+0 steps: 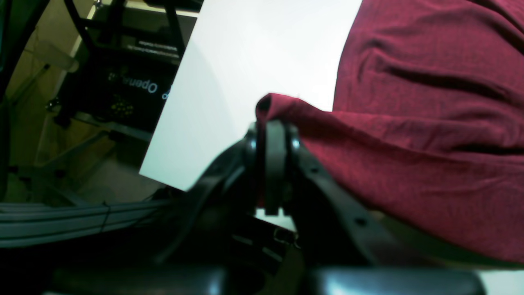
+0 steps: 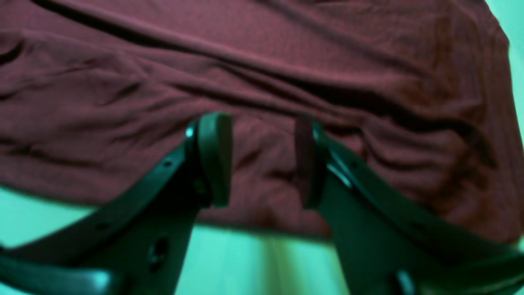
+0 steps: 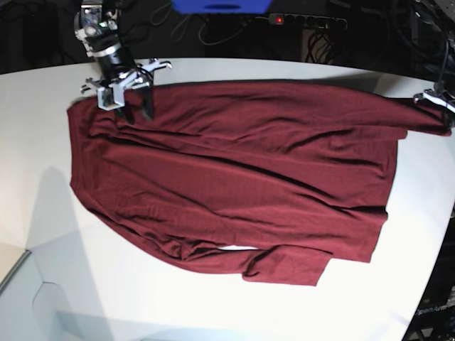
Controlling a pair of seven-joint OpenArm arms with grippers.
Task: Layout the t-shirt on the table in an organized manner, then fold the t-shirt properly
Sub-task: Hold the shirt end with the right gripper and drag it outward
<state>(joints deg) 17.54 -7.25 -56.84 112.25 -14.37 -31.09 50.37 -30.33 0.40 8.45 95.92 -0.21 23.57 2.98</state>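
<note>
Wrinkly maroon knit t-shirt (image 3: 234,177) lies spread across the white curved-edge table (image 3: 64,284). Left gripper (image 1: 275,135) is clamped on a pinched fold at the shirt's edge. Right gripper (image 2: 262,155) has jaws apart over the cloth, gripping nothing.

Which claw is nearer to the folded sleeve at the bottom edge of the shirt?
Left, only slightly, as far as I can judge. The left claw grips the shirt at the far right edge. The right claw is open over the top-left corner. The sleeve lies bottom centre-right.

Left gripper (image 3: 446,119) cut by edge.
</note>
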